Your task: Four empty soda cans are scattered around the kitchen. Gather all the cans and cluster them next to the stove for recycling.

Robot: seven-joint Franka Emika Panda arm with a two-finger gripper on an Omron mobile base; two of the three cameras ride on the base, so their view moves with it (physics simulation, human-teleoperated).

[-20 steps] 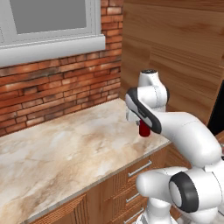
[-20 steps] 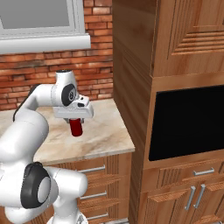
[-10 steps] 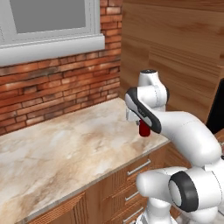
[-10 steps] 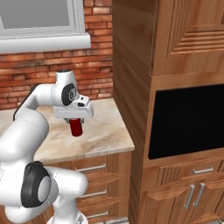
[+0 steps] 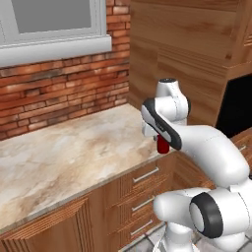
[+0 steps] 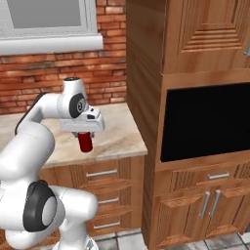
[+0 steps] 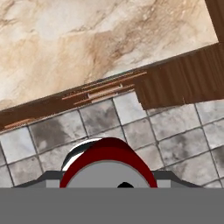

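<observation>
Glossy white rounded arm (image 5: 206, 147) segments, dark grey joint bands.

A red brick wall (image 5: 59, 93) with a white window sill (image 5: 54, 51) backs a marble counter (image 5: 64, 152); tall wooden cabinets (image 6: 195, 39) stand beside it.

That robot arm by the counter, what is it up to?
The white arm holds a red soda can in its hand, lifted off the marble counter near its edge, beside the tall wooden cabinet. The hand view looks past the can to the counter's edge and the tiled floor below.
</observation>
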